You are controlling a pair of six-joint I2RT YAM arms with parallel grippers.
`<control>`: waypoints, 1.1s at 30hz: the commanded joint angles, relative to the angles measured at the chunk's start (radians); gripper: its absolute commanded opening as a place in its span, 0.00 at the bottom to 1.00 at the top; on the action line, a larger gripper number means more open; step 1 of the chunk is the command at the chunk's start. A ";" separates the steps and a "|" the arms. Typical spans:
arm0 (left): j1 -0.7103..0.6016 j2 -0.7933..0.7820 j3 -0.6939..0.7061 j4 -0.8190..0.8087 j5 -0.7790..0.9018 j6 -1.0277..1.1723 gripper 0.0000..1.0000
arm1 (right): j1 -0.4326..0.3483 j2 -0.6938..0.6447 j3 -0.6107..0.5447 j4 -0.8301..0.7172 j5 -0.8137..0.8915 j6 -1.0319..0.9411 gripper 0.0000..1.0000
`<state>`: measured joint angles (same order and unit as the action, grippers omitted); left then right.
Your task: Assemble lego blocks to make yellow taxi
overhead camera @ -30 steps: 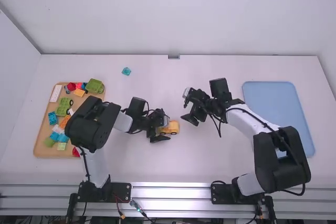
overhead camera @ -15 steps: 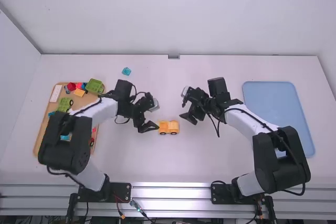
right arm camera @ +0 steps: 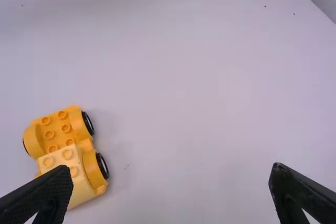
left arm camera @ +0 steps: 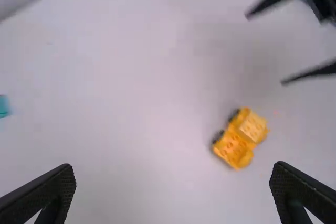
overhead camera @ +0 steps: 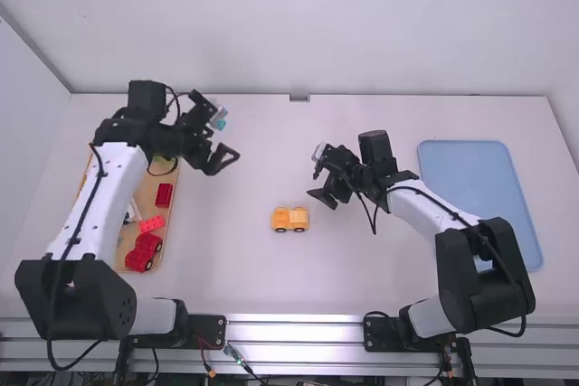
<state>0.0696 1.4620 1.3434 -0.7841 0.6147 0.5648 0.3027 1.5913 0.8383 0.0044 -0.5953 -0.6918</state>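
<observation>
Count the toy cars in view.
2: the yellow car, out on the table, and the red car, at the near right corner of the tan tray. More may be hidden beneath the left arm.

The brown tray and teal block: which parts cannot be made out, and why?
- High view: much of the brown tray, hidden by the left arm.
- Left wrist view: the teal block, blurred, cut by the left edge.
- Right wrist view: the rest of this block, cut by the top edge.
</observation>
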 commanded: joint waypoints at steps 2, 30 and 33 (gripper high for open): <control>0.032 -0.018 0.121 0.014 -0.230 -0.434 0.99 | -0.002 -0.012 -0.002 0.000 -0.002 0.008 0.99; 0.391 0.884 1.062 -0.528 -0.631 -0.786 0.99 | -0.001 -0.012 -0.002 0.019 -0.009 0.016 0.99; 0.419 0.932 1.070 -0.541 -0.594 -0.798 1.00 | -0.001 -0.012 -0.002 0.018 -0.009 0.018 0.99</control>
<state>0.4808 2.3699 2.3939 -1.3132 0.0036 -0.2054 0.3019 1.5913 0.8383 0.0235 -0.5953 -0.6796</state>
